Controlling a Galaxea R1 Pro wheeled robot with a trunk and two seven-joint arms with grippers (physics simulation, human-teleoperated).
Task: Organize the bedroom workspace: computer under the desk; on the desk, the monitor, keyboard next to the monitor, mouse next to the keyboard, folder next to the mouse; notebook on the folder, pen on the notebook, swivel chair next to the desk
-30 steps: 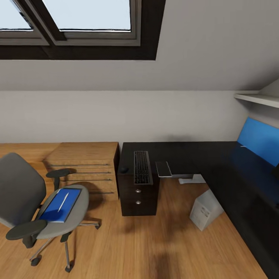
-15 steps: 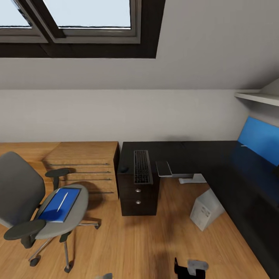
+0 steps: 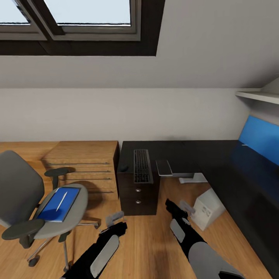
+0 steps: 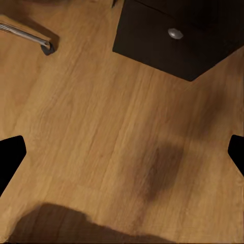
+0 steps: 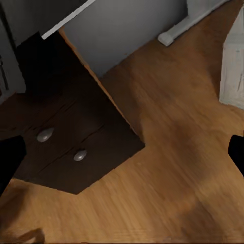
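Two grippers: I see left gripper [image 3: 115, 219] and right gripper [image 3: 185, 206] spread apart, empty.
Folder [image 3: 59, 204]: at 9 o'clock on swivel chair [image 3: 23, 201], pen [image 3: 61, 201] on top.
Keyboard [image 3: 142, 166]: on desk [image 3: 201, 159].

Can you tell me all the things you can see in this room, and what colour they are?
swivel chair: one, grey with black armrests, on the floor at the left.
folder: one, bright blue, on the chair seat.
pen: one, white, on the folder.
oak drawer unit: one, light wood, beside the desk.
desk: one, black, L-shaped, along the walls.
keyboard: one, black, on the desk.
mouse: one, dark, left of the keyboard.
computer: one, grey-white, on the floor by the desk.
skylight: one, dark-framed, in the sloped wall.
left gripper: one, over the floor.
right gripper: one, near the computer.
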